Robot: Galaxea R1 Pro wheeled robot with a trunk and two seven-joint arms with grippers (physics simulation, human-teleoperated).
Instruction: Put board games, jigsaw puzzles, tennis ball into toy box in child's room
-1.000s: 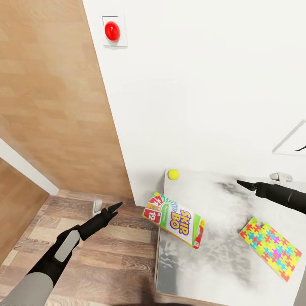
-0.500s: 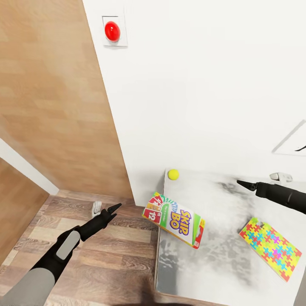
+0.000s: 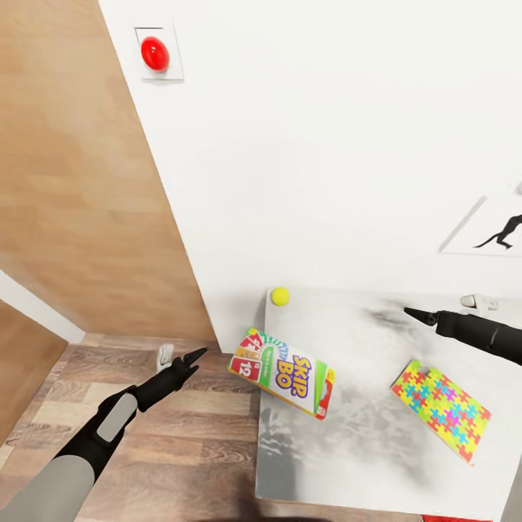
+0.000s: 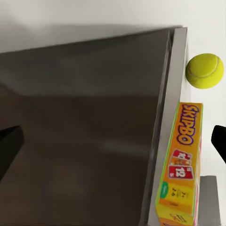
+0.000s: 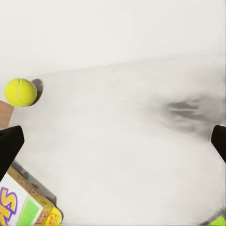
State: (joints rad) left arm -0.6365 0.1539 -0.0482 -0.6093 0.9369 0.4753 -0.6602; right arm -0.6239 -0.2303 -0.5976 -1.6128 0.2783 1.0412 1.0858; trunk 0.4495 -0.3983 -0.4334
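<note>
From the head, the tennis ball (image 3: pixel 280 296), Skip-Bo board game (image 3: pixel 281 372) and one jigsaw puzzle (image 3: pixel 440 409) lie unpacked on the surface (image 3: pixel 362 449), while the left gripper (image 3: pixel 194 356) and right gripper (image 3: pixel 415 314) look open, empty. Both wrist views show ball (image 4: pixel 204 70) and game (image 5: pixel 26 203) untouched, fingers spread apart.

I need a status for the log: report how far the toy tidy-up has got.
Nothing looks packed yet. The Skip-Bo board game overhangs the table edge; the tennis ball and one jigsaw puzzle lie on top. Left gripper and right gripper hold nothing. All toys seen remain.
</note>
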